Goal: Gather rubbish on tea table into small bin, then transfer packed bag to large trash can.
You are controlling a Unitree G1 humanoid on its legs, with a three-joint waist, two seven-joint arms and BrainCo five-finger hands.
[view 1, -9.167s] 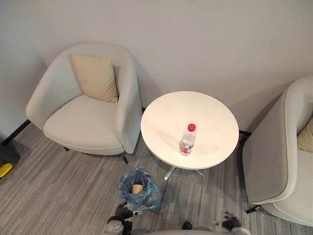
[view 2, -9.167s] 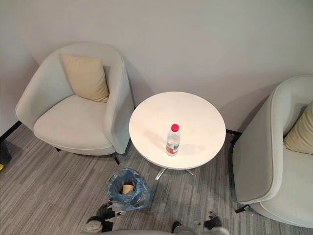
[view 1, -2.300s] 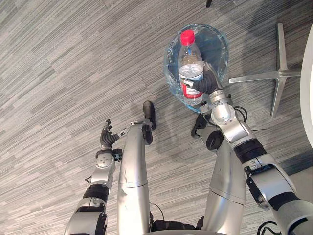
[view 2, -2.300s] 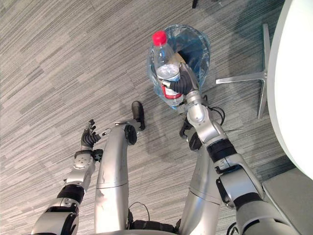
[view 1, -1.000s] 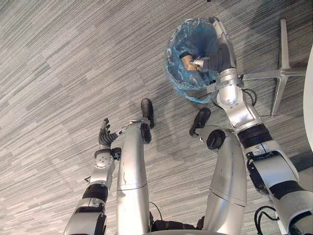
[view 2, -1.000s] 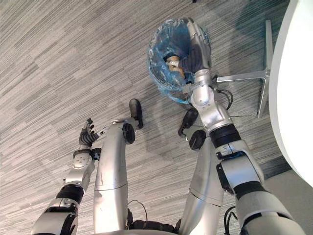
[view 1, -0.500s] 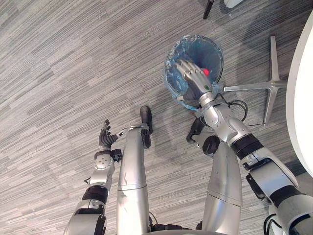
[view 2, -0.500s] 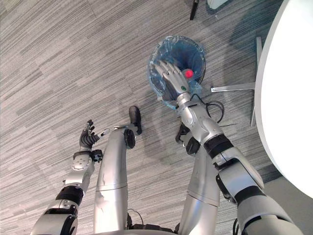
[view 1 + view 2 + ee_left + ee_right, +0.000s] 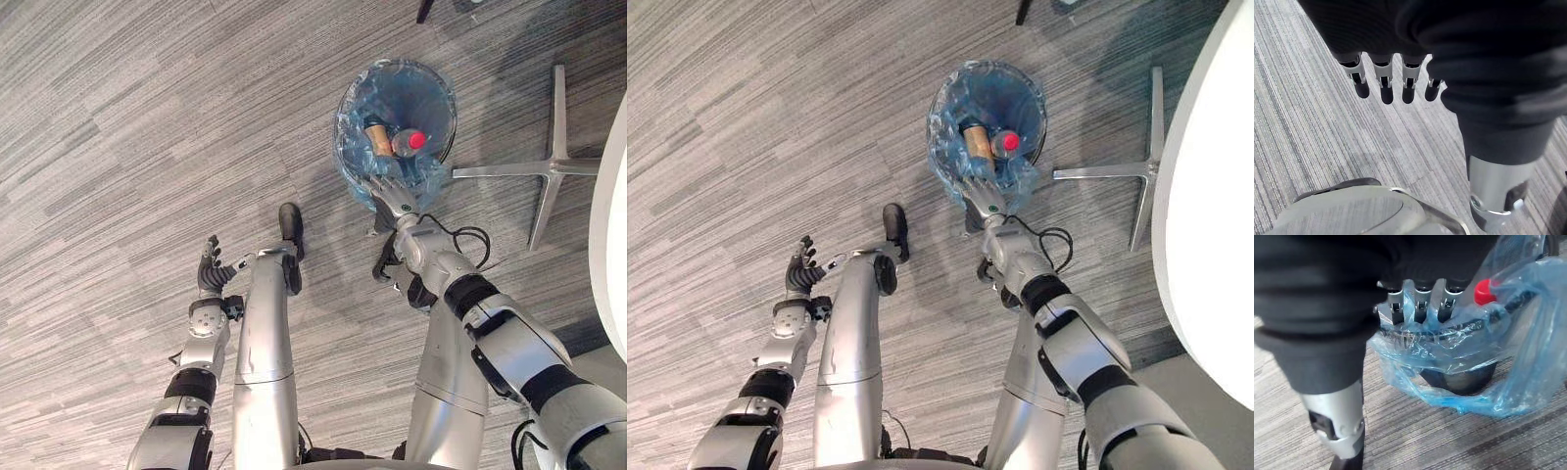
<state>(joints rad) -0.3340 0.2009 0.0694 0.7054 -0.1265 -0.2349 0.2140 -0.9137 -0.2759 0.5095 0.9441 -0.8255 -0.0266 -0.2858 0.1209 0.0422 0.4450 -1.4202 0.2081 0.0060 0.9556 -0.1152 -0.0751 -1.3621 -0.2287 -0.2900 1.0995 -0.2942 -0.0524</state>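
Right hand (image 9: pixel 392 199) meets the rim of the small bin (image 9: pixel 1459 380), fingertips (image 9: pixel 1418 297) on top of the blue bag (image 9: pixel 348 157), grip unclear, presumably to gather it; left hand (image 9: pixel 209 277) hangs open.

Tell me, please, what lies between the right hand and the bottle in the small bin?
The blue bag, draped over the bin's rim, lies between the right hand and the bottle; the right wrist view shows this.

Grey carpet floor (image 9: pixel 118 117), streaked with fine lines running aslant. At the right, curved white edge of the tea table (image 9: pixel 1210 225); beneath it, silver spoked base (image 9: pixel 554 166) flat on the carpet. At the top edge, dark slanted leg (image 9: pixel 425 10), perhaps a chair's. Soft, even light.
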